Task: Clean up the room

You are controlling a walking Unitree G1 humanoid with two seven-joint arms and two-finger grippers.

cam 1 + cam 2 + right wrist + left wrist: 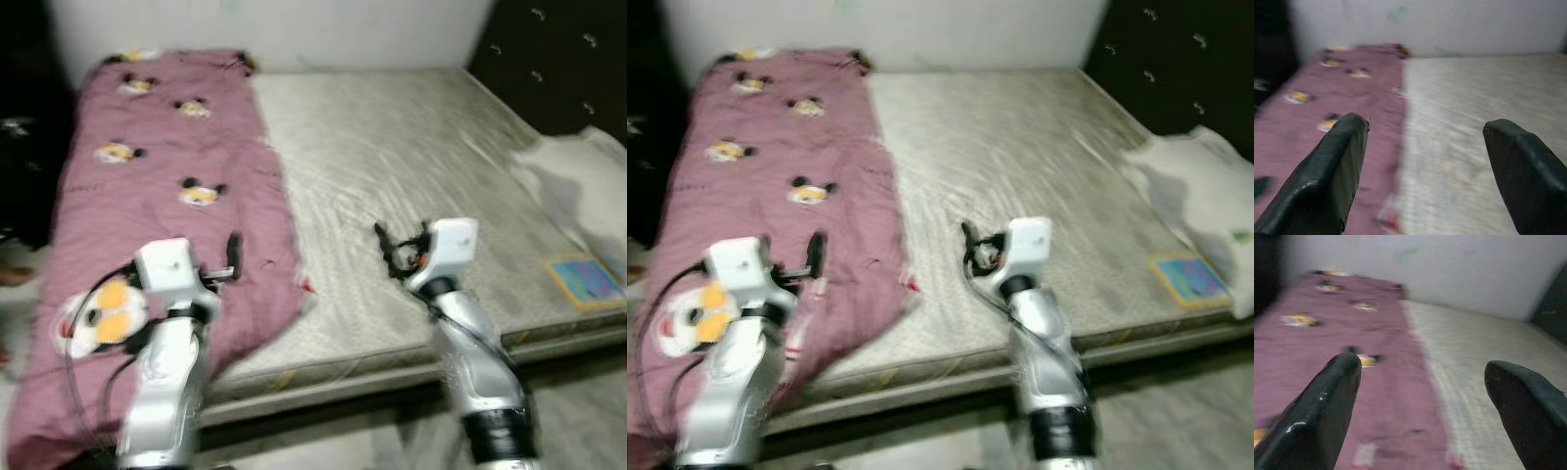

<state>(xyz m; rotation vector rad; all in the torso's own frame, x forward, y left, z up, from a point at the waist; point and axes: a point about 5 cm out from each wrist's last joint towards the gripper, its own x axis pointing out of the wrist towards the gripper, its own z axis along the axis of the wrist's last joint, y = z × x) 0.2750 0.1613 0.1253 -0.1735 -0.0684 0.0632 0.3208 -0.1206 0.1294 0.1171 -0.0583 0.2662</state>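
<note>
Head views blurry. Pink blanket [167, 196] (cartoon mouse print) covers the robot's-left strip of the bare mattress [411, 176]; a white cloth [578, 186] and a colourful book [585, 279] lie at its right edge. Left gripper [1422, 396] w/ fingers spread, over the blanket's near end. Right gripper [1425, 166] also spread, above mattress near blanket edge.

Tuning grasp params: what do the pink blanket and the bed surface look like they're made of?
Pink blanket: soft woven or quilted fabric, matte, printed cartoon patches; it wrinkles and drapes over the edge. Mattress: bare grey-beige ticking, probably quilted synthetic, slight sheen, faint stitched texture. Blur leaves the weave unclear.
</note>
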